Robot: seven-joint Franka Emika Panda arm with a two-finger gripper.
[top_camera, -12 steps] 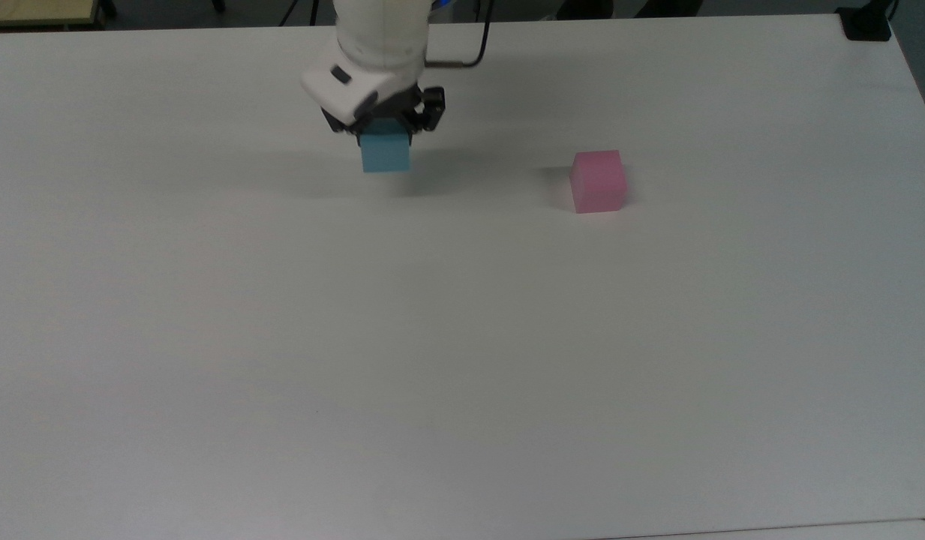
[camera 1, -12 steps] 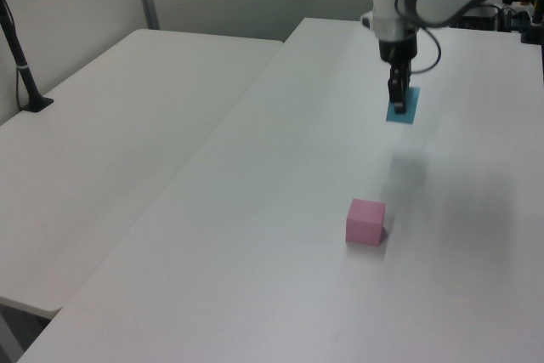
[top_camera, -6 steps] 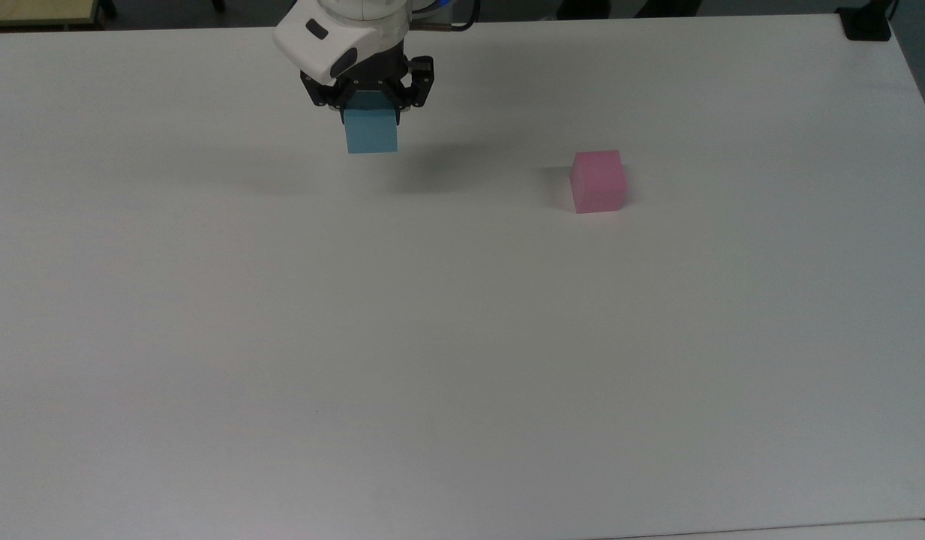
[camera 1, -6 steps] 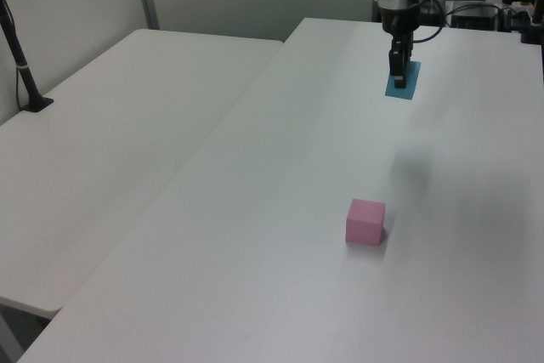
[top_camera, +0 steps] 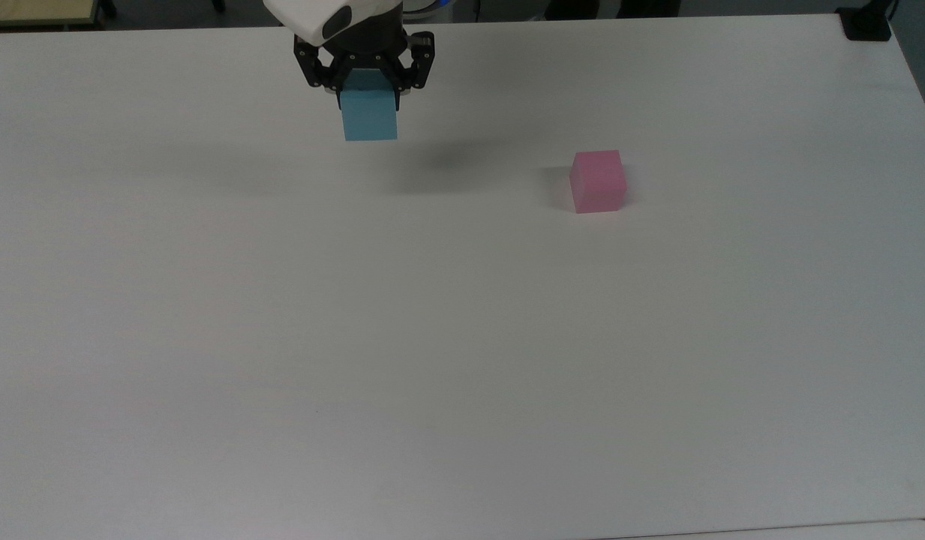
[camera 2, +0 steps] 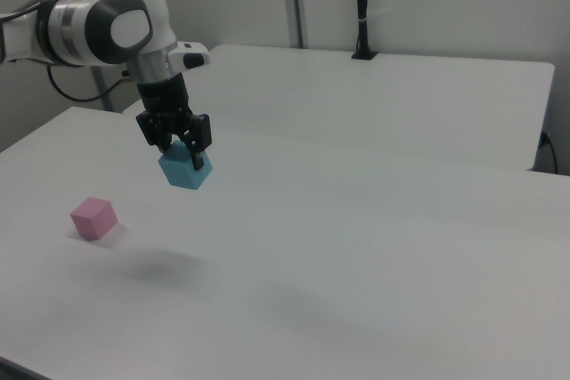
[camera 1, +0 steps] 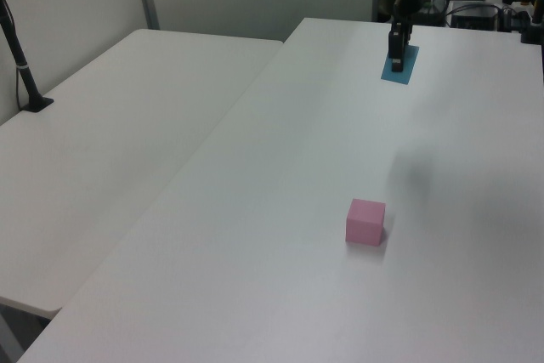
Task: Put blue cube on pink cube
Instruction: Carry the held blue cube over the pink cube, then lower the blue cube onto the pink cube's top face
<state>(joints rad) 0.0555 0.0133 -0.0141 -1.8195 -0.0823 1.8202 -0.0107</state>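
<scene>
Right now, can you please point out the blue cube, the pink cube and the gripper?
blue cube (top_camera: 370, 120): top view, on its front face.
pink cube (top_camera: 599, 184): top view, on its front face.
gripper (camera 2: 185, 154): right view, midway between its fingertips, which clamp the blue cube.

Even bright light, soft diffuse shadows

- I've got the blue cube (top_camera: 369, 124) up in the air, light sky-blue, matte plain faces, hanging clear above the tabletop with its shadow well below it in the right view (camera 2: 187, 169).
- The pink cube (top_camera: 598, 181) is pastel, same sort of size, sitting flat on the table, well off to the top view's right of the blue one.
</scene>
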